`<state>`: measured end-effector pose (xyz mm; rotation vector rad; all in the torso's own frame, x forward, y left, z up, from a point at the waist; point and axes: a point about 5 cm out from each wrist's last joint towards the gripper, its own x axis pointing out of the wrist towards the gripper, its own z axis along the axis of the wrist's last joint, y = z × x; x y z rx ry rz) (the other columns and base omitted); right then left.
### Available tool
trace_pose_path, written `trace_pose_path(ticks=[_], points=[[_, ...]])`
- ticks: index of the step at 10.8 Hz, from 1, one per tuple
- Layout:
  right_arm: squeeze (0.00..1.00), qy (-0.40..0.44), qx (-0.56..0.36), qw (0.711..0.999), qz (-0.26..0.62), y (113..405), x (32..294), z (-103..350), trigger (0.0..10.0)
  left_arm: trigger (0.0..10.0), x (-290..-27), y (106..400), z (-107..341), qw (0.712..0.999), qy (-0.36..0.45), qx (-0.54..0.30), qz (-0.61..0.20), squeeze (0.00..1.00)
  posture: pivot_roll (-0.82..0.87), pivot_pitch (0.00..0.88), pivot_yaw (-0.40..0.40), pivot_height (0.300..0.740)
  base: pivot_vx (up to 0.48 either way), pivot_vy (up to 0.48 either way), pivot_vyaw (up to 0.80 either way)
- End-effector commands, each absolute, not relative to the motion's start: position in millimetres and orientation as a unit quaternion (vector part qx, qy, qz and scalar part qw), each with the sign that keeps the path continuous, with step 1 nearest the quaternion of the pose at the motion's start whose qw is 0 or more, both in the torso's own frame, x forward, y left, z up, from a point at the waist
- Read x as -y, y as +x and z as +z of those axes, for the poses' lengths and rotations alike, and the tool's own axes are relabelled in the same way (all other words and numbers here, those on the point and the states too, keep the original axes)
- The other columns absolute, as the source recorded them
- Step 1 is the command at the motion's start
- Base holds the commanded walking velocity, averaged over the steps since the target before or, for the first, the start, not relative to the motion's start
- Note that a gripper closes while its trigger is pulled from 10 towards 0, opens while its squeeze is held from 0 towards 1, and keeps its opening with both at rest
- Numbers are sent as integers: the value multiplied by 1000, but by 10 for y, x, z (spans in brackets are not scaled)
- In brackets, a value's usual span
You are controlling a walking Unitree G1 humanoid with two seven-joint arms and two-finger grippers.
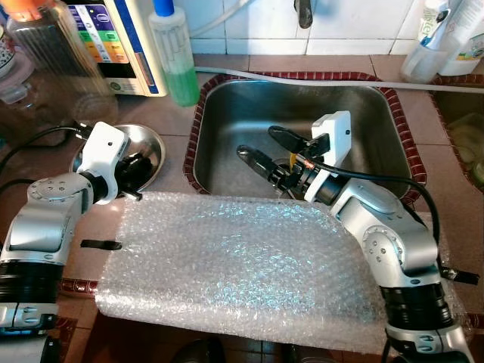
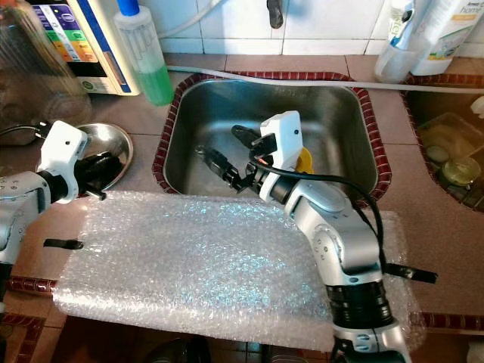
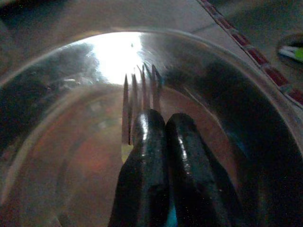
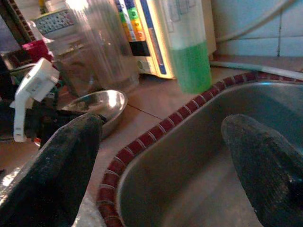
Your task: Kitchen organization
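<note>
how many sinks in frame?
2: the main sink under the open right gripper, and a second sink at the far right, partly cut off.

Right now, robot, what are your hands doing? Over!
Left tool shut empty over a fork inside the steel bowl. Right tool open over the sink. Bubble wrap covers the counter in front.

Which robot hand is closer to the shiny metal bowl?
The left. The left gripper is inside the metal bowl, shut empty over a fork. The right gripper is open over the sink, off to the bowl's right.
</note>
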<state>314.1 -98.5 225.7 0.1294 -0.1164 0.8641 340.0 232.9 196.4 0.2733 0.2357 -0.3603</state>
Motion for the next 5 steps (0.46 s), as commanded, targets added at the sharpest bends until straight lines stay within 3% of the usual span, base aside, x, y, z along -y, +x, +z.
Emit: trace_pose_path(ticks=[1,5], points=[[0,56,73,901,423,3126,933,2345,10000,0,-2356,3389,2009,972,131,-103,-164,0,-126,281,88,740,0,0,0],[0,72,98,903,412,3220,668,2368,10000,0,-2262,3292,2144,985,122,-40,-116,0,-87,230,104,740,0,0,0]])
